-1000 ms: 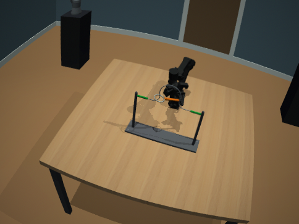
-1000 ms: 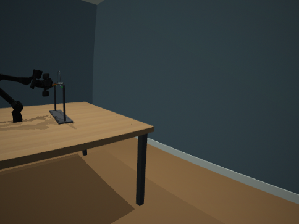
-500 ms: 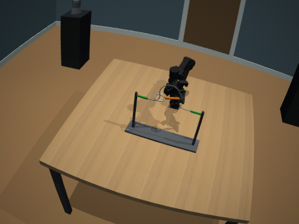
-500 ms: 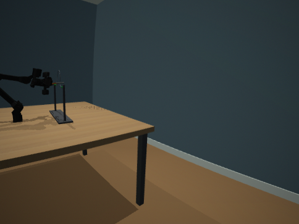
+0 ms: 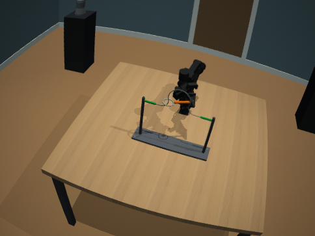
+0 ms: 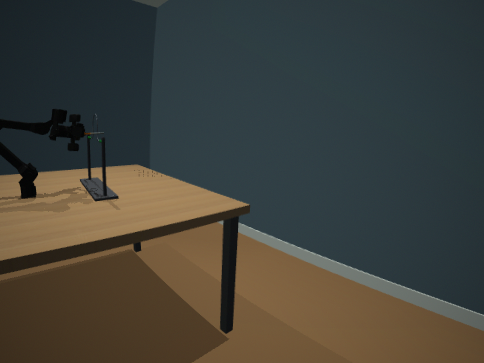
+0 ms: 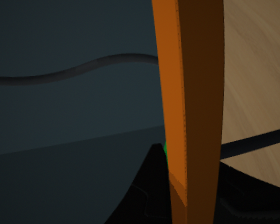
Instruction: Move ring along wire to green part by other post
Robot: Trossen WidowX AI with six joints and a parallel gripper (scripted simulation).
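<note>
wrist view puts the orange handle [image 7: 190, 97] right up close, clamped in the gripper [image 5: 186, 103] jaws, and further off the ring [image 5: 168, 102] sits mid-wire between the posts, so i'd judge it's mid-traverse and must next slide on without brushing the grey wire [image 5: 159, 104].
</note>
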